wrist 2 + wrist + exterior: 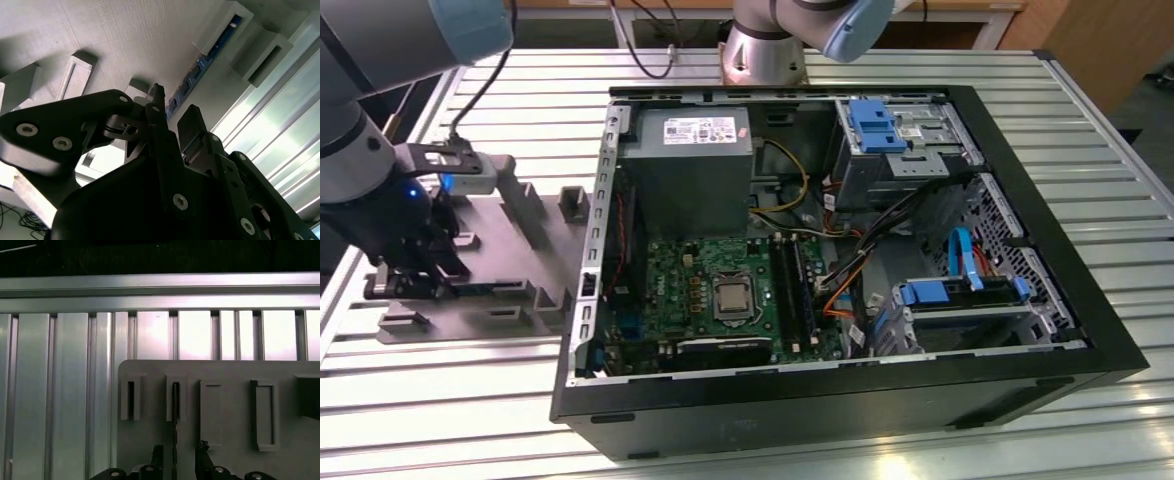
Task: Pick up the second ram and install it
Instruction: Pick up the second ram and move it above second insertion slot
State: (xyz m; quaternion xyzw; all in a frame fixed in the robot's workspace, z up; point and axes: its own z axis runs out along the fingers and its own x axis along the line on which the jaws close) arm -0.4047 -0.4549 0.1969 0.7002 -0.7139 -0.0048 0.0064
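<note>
Exterior view showed the open black computer case (854, 410) lying beside the grey fixture plate (520, 225), to the exterior view's right of it. The gripper (414, 285) hung low over that plate. In the first wrist view its fingers (200, 452) stood spread, straddling the second ram (175, 407), which sat on edge in one of the plate's slots.

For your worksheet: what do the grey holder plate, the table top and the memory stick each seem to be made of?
The holder plate looks like matt grey 3D-printed plastic: fine layer lines show in the second wrist view. The table top is likely aluminium, shiny and brushed, in ribbed slats. The memory stick is a blue circuit board, probably laminate, carrying small dark chips.
</note>
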